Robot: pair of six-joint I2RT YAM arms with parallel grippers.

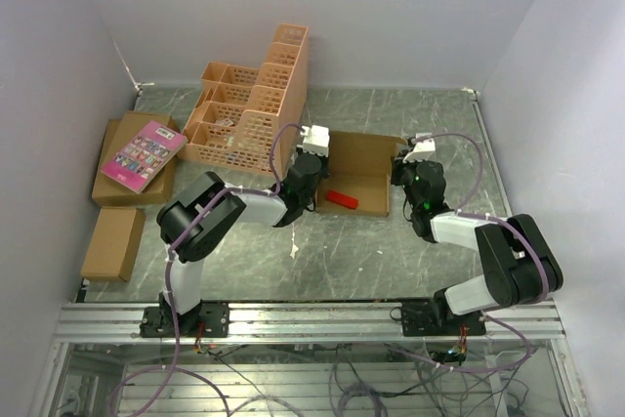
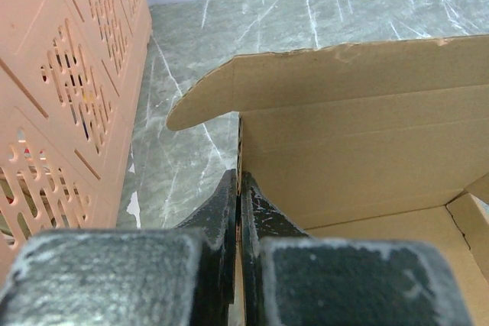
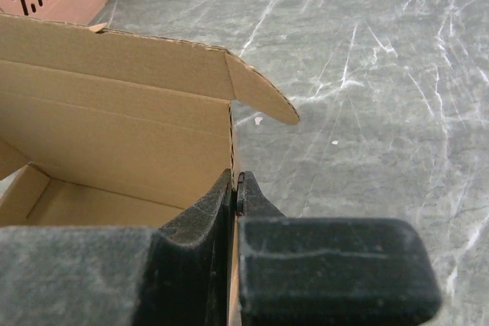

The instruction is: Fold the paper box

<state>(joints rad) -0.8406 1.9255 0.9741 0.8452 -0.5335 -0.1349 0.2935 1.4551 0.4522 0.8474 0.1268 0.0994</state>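
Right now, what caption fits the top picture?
Left hand and right hand pinch opposite edges of the paper box's raised lid beside an orange crate.

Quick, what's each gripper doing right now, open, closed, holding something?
Left gripper: closed, pinching the paper box by the left edge of its raised lid.
Right gripper: closed, pinching the paper box's raised lid by its right edge.

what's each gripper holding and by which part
Both hold the paper box: the left gripper pinches the left edge of its raised lid, the right gripper the right edge.

Black left gripper, white-black arms (purple cables).
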